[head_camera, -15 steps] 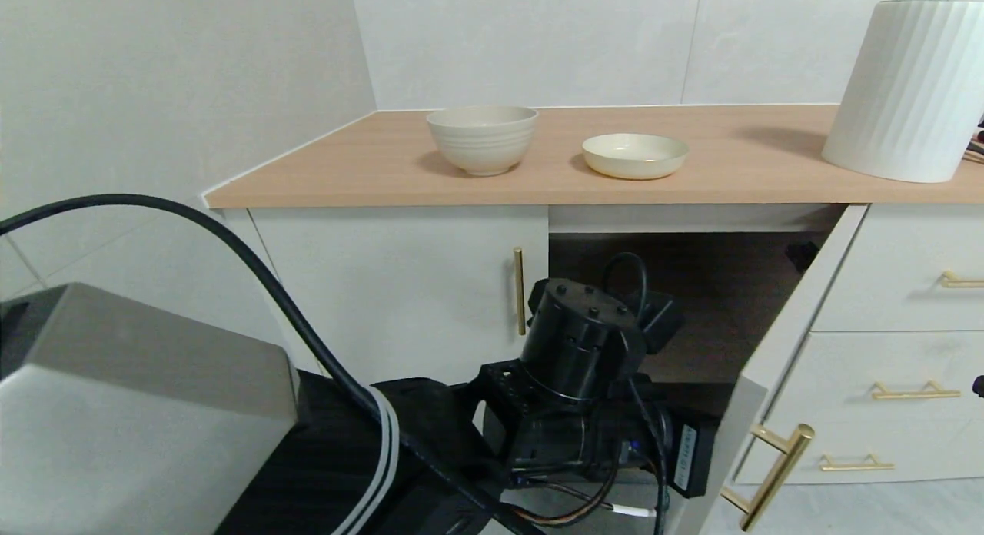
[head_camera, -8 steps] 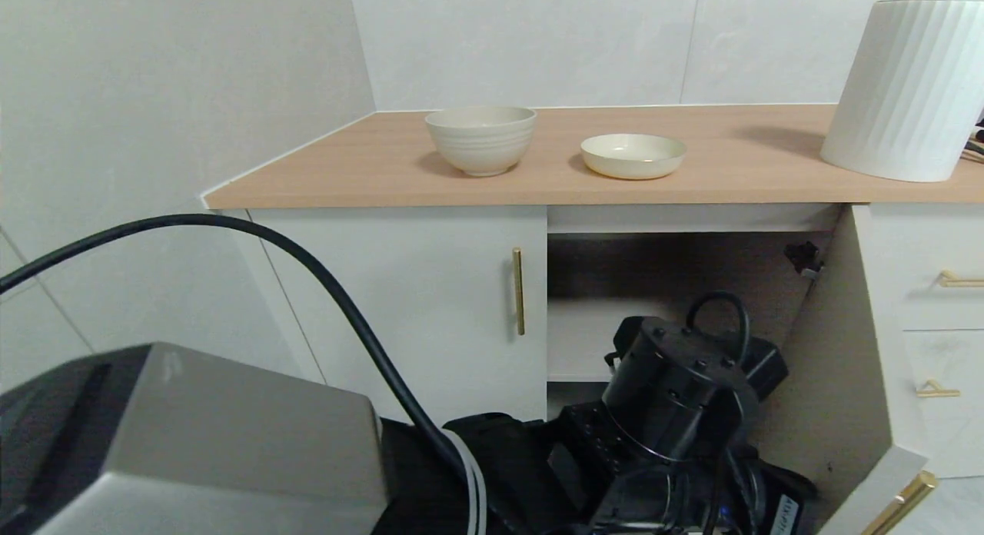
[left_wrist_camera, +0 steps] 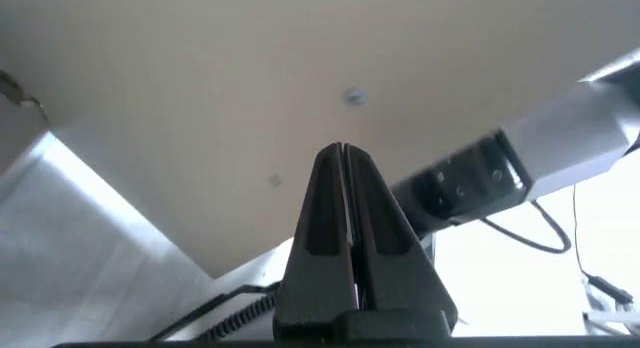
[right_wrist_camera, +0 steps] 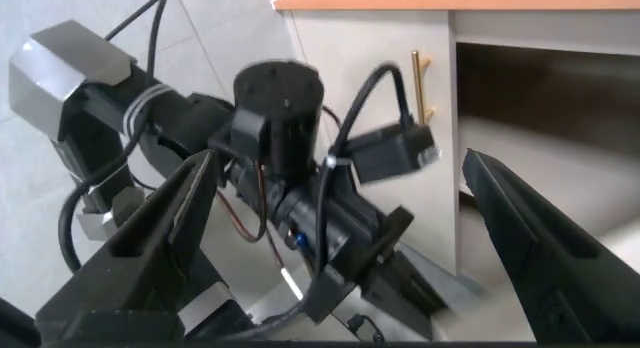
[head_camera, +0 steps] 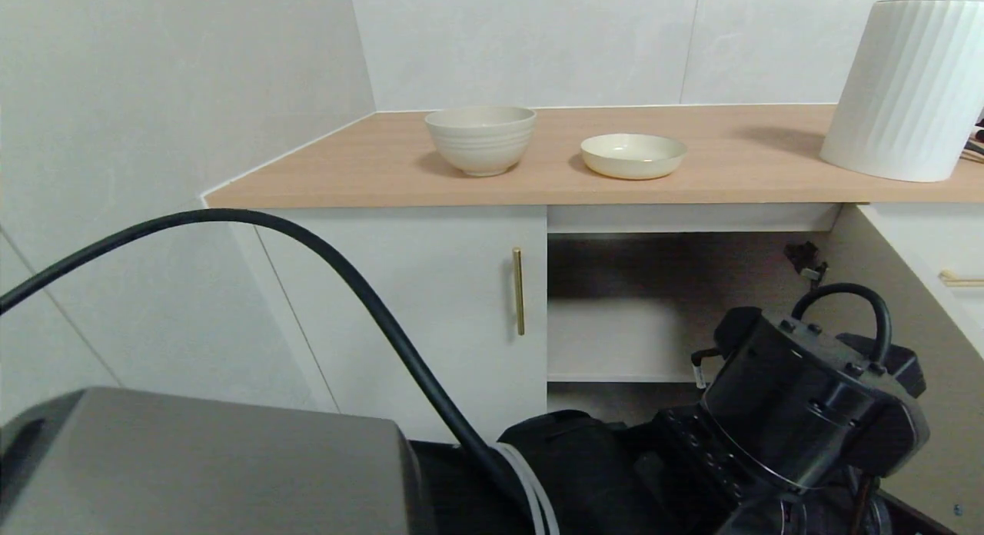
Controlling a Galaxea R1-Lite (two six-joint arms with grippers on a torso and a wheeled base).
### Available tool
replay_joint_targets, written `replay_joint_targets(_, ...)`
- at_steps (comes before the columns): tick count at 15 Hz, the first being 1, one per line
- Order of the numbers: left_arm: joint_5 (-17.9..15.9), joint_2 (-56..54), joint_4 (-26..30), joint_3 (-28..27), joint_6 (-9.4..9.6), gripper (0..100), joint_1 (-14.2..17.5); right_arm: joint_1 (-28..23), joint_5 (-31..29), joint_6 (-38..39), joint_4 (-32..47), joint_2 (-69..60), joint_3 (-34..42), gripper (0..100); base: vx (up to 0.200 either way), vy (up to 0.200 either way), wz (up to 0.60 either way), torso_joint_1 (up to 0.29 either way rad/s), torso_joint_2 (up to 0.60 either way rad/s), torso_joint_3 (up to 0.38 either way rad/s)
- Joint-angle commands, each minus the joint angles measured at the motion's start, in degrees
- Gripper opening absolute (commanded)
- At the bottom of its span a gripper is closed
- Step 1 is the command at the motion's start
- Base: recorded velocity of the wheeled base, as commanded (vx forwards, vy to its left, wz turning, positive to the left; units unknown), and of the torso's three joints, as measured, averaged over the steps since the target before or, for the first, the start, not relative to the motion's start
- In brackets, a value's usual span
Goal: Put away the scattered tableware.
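Tools: left tool (left_wrist_camera: pixel 342 153) has its fingers pressed together with nothing between them; right tool (right_wrist_camera: pixel 340 163) has its fingers spread wide and holds nothing.
Left arm: its wrist (head_camera: pixel 799 412) sits low in front of the cabinet (head_camera: pixel 653 289), beside the open door (head_camera: pixel 869 304); the tool's tip faces a pale beige panel (left_wrist_camera: pixel 200 68).
Cabinet: the right compartment stands open, showing a white shelf (head_camera: pixel 615 343); the shut door (head_camera: pixel 400 304) to its left carries an upright gold handle (head_camera: pixel 518 291).
Bowl: the bowl (head_camera: pixel 481 139) stands upright on the worktop (head_camera: pixel 369 174), above the shut door.
Dish: the dish (head_camera: pixel 633 155) is shallow and sits near the bowl on its right, not touching it, above the open compartment.
Cylinder: the cylinder (head_camera: pixel 907 89) is ribbed and white, at the worktop's right end, well apart from the dish.
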Motion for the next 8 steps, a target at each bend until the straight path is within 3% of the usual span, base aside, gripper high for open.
replay_joint_targets(1,0.96,-2.25,-0.05,0.71,-0.1,0,0.08,0.01,0.02,0.0,-0.04,0.0,-0.28,100,0.0,0.0,0.0,0.0,0.0,0.0)
replay_joint_targets(3,3.69,-5.94,-0.05,1.5,-0.1,0,2.19,0.01,0.02,0.0,-0.04,-0.09,-0.37,100,0.0,0.0,0.0,0.0,0.0,0.0)
replay_joint_targets(5,3.86,-9.19,-0.05,1.77,-0.1,0,4.21,0.01,0.02,0.0,0.05,0.35,-0.19,100,0.0,0.0,0.0,0.0,0.0,0.0)
replay_joint_targets(6,4.48,-11.39,0.04,3.52,-0.18,0,5.09,0.01,0.02,0.0,0.14,0.79,-0.02,100,0.0,0.0,0.0,0.0,0.0,0.0)
replay_joint_targets(8,6.67,-19.21,-0.14,12.49,-0.18,0,9.84,0.1,-0.07,0.0,1.63,3.43,-0.37,100,0.0,0.0,0.0,0.0,0.0,0.0)
